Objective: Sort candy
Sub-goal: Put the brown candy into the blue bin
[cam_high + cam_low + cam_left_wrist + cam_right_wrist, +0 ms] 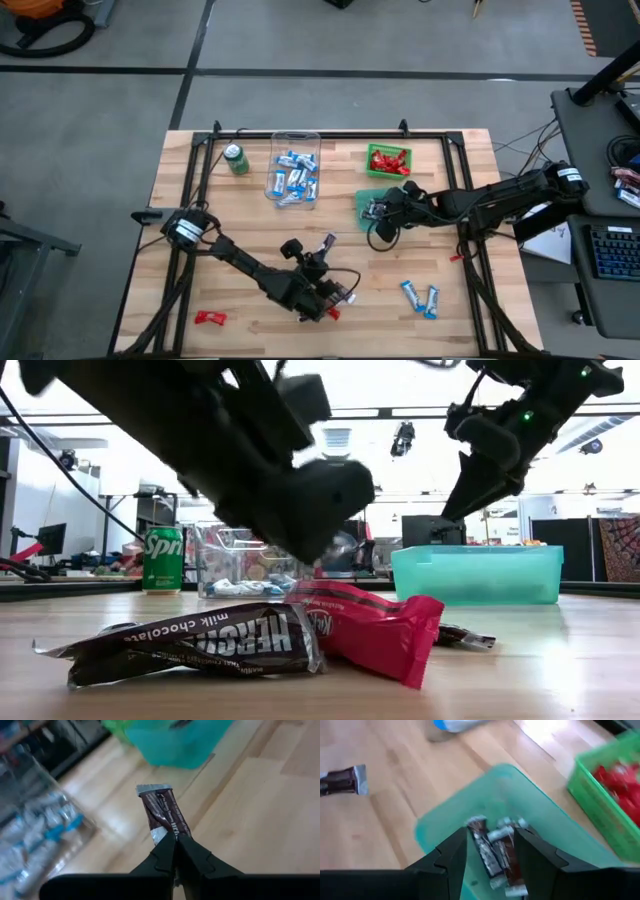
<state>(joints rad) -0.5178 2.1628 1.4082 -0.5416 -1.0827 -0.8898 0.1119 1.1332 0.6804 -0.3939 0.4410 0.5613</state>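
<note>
Above the table [440,150], left claw [175,837] pinching brown candy bar [162,812], right claw [490,842] spread over teal bin [540,820]

Glossy foil-like candy wrappers [200,645] on a smooth wooden table [520,300]; translucent plastic bins [475,573].

Teal bin [366,201] — largely covered from above by the right hand [378,208], contents unseen there. Clear container [30,820] is blurred and cut by the left wrist frame edge. Low view: dark arm masks the container's [225,560] middle — bars inside indistinct
</note>
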